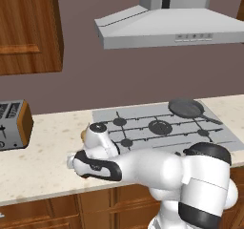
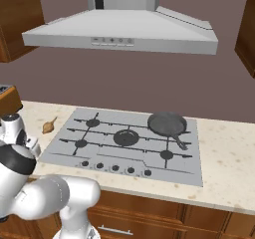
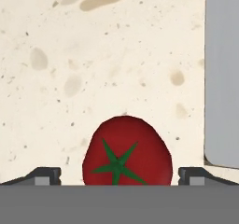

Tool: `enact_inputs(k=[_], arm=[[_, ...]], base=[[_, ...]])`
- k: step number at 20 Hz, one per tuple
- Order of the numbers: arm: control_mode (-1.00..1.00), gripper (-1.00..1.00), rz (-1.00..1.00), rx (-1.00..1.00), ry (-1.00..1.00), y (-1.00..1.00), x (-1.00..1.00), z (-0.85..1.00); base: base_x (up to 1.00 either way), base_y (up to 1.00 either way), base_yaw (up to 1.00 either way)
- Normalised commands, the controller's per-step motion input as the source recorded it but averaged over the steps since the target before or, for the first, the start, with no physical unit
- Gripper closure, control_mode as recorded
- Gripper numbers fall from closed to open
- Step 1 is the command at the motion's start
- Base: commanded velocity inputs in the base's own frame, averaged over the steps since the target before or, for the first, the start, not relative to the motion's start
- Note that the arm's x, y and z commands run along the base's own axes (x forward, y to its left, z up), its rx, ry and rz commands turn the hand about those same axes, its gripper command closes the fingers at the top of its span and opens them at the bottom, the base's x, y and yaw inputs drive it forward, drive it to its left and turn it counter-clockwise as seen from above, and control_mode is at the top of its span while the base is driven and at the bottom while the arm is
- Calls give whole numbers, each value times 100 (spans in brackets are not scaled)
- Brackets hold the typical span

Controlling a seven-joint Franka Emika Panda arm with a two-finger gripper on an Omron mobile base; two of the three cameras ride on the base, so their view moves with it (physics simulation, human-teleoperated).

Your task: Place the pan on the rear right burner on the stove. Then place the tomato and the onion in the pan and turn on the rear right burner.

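Pan (image 2: 167, 123) empty on stove (image 2: 189, 153).

We see soft, even light in all three pictures. Nothing is dark and nothing is too bright. The counter (image 1: 52, 161) looks pale and clear, with no strong shadows on it. The hood (image 2: 119, 31) is lighter on top and a bit greyer below. The tomato (image 3: 126, 153) is shiny but has no bright spot of glare. The edges look a little jagged, like a drawn picture. Nothing is blurry, and lines stay straight near the edges.
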Motion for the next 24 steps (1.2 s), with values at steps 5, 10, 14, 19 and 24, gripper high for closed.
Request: enact_inputs(k=[5,10,14,19,24], arm=[[-100,-100,0,0,0,0,29,-13],[-100,-100,0,0,1,0,13,-3],[-100,-100,0,0,0,0,0,0],[-100,-100,0,0,0,0,0,0],[-100,-100,0,4,1,0,-12,-8]], base=[[0,0,0],[0,0,0],[0,0,0],[0,0,0],[0,0,0]])
